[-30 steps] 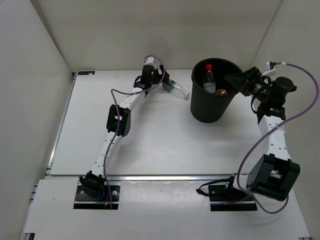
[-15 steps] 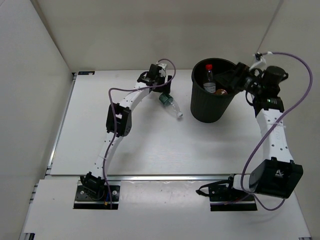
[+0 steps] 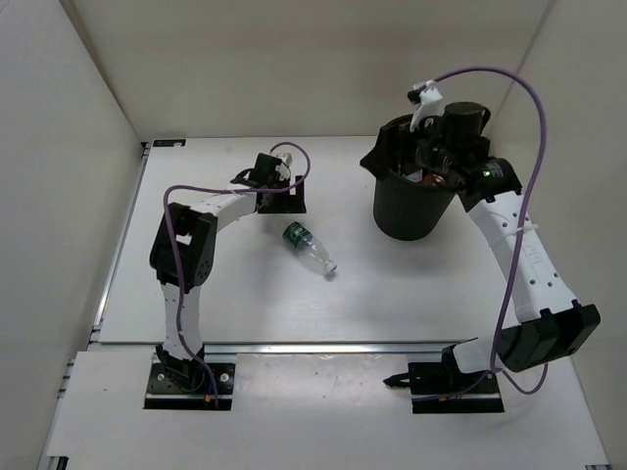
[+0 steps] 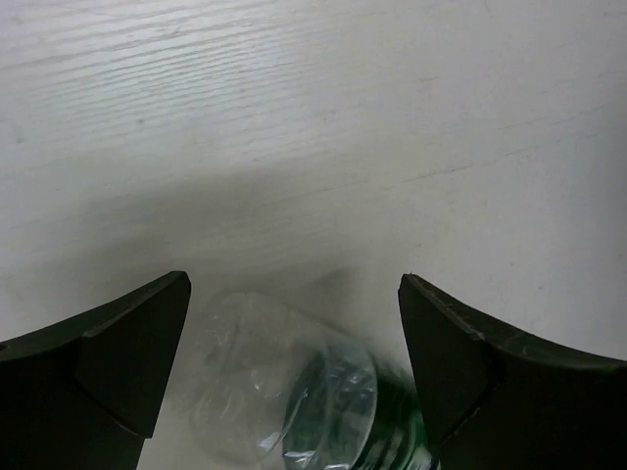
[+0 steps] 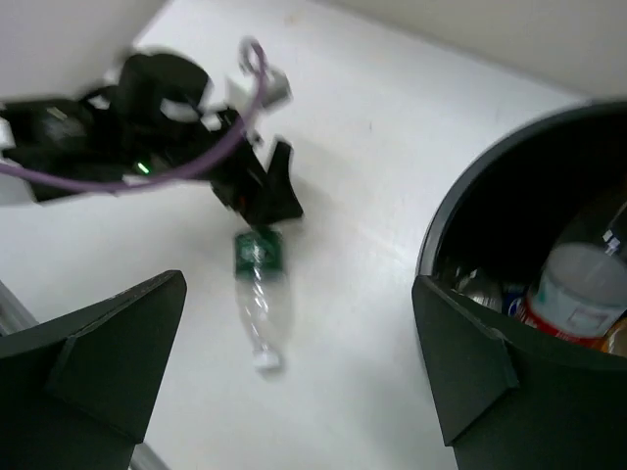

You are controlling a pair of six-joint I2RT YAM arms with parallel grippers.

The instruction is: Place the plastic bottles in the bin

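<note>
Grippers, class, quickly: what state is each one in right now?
Left gripper: open, holding nothing; the green-label bottle lies loose by its fingers.
Right gripper: open, empty, near the bin rim.

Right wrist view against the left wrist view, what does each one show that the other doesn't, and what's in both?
Only the right wrist: the bin with bottles inside, and the left gripper seen from outside. Only the left wrist: its own open fingers close up, and faint grain in the table. Both: the green-label bottle lying on the table, outside the bin.
</note>
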